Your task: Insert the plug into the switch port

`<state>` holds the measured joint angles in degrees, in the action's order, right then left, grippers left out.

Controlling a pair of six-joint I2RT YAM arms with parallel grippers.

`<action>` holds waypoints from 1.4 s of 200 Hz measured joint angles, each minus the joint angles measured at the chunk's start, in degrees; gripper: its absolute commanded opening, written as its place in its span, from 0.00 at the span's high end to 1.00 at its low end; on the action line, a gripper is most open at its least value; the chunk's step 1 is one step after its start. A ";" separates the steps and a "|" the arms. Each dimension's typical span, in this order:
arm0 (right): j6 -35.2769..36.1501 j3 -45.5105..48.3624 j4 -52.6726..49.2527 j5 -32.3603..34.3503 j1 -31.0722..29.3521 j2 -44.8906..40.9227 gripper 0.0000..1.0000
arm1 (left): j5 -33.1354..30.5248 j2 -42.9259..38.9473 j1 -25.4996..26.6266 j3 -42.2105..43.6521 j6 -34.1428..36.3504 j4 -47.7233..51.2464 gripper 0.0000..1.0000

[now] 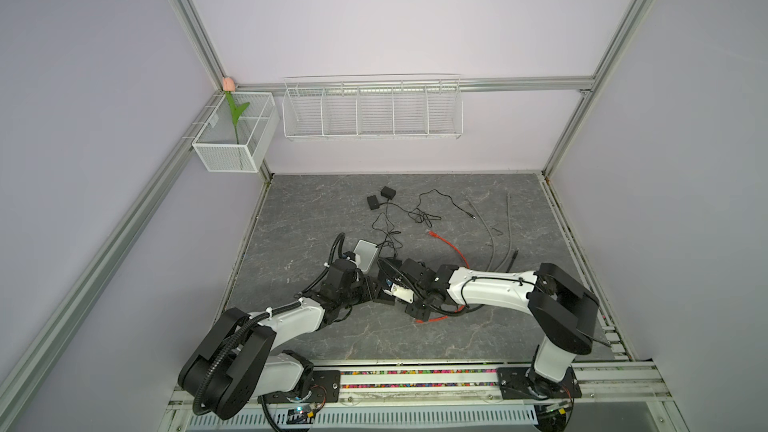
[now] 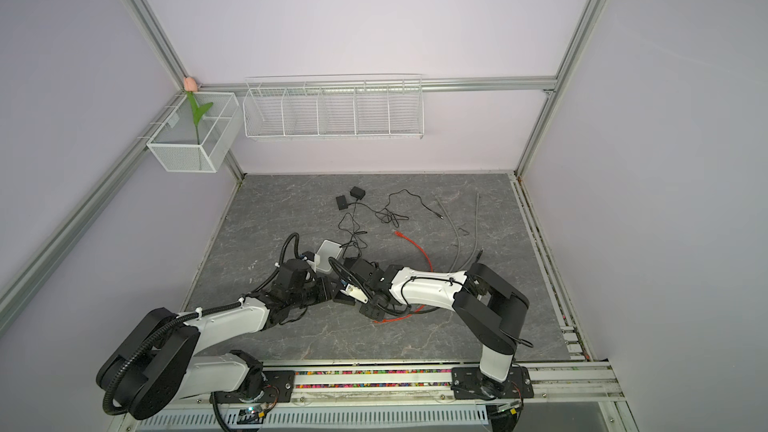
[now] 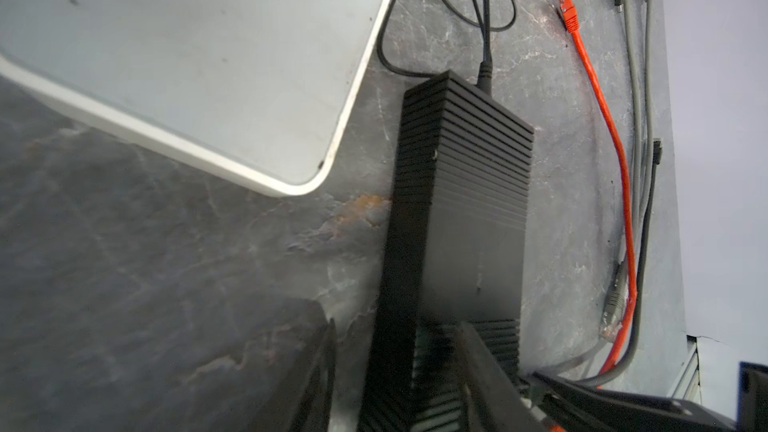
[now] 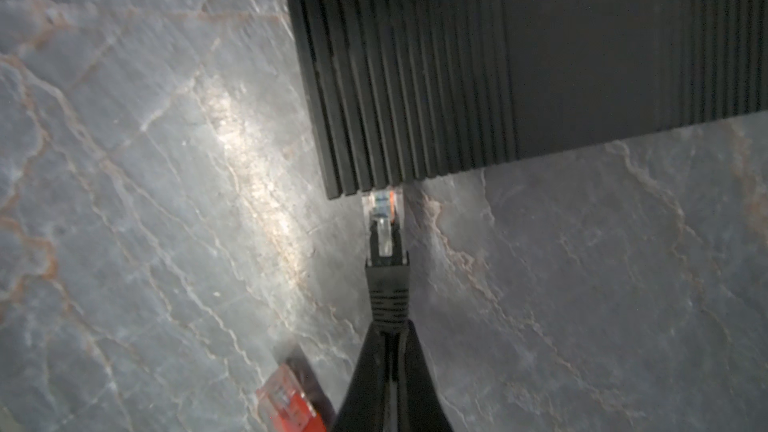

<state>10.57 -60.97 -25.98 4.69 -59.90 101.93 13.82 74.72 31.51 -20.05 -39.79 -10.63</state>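
Observation:
The switch [image 3: 457, 201] is a black ribbed box lying on the grey mat, with a power lead in its far end. My left gripper [image 3: 399, 371] is open and straddles the switch's near end. One finger [image 3: 486, 367] lies against the switch, while bare mat shows between the other finger [image 3: 322, 371] and the box. My right gripper [image 4: 390, 326] is shut on the black boot of the plug [image 4: 384, 238]. The plug's clear tip meets the edge of the switch [image 4: 498, 56] at a port. In both top views the two grippers meet mid-mat and hide the switch.
A white box [image 1: 365, 255] stands just behind the grippers. An orange cable [image 1: 451, 249] runs under the right arm, and its orange plug [image 4: 291, 401] lies by my right fingers. Grey cables [image 1: 498, 234] and black adapters [image 1: 380, 197] with thin leads lie further back.

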 measured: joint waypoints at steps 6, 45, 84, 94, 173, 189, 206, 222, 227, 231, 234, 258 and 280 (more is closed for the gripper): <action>0.00 0.00 0.00 0.00 -0.07 0.15 0.93 | 0.11 0.04 0.00 0.00 0.02 -0.04 0.55; 0.02 -0.02 -0.09 0.00 -0.20 0.26 0.93 | 0.33 0.11 0.00 0.00 0.02 -0.04 0.57; 0.00 -0.28 -0.15 -0.02 -0.22 0.26 0.93 | 0.83 0.61 0.00 0.00 0.07 -0.59 0.57; 0.02 -0.37 -0.13 -0.02 -0.22 0.26 0.93 | 1.01 0.76 0.00 0.00 0.07 -0.85 0.58; 0.02 -1.55 -0.02 -0.04 -0.28 0.92 0.93 | 1.66 1.68 0.00 0.02 0.04 -2.40 0.59; 0.02 -2.05 0.07 0.00 -0.37 1.64 0.93 | 1.64 1.70 -0.02 0.02 0.04 -2.43 0.59; 0.02 -2.16 0.20 -0.02 -0.52 2.25 0.93 | 1.66 1.73 -0.02 0.02 0.04 -2.45 0.59; 0.02 -2.23 0.33 -0.02 -0.61 2.34 0.93 | 1.66 1.79 -0.02 0.02 0.04 -2.64 0.60; 0.02 -2.29 0.37 -0.02 -0.61 2.36 0.93 | 1.64 1.84 -0.02 0.04 0.04 -2.73 0.60; 0.02 -2.38 0.37 -0.02 -0.61 2.36 0.93 | 1.64 1.86 -0.02 0.04 0.04 -2.80 0.60; 0.02 -2.43 0.39 -0.02 -0.61 2.36 0.93 | 1.64 1.90 -0.02 0.04 0.04 -2.84 0.60; 0.02 -2.49 0.57 -0.02 -0.63 2.36 0.93 | 1.66 2.05 -0.07 0.07 0.04 -3.13 0.60; 0.00 -2.49 0.59 -0.02 -0.63 2.36 0.93 | 1.66 2.34 -0.07 0.09 0.04 -3.61 0.61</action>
<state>10.57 -63.46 -25.39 4.67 -60.53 104.29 15.49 77.06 31.44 -19.97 -39.75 -14.24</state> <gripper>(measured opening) 0.069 0.399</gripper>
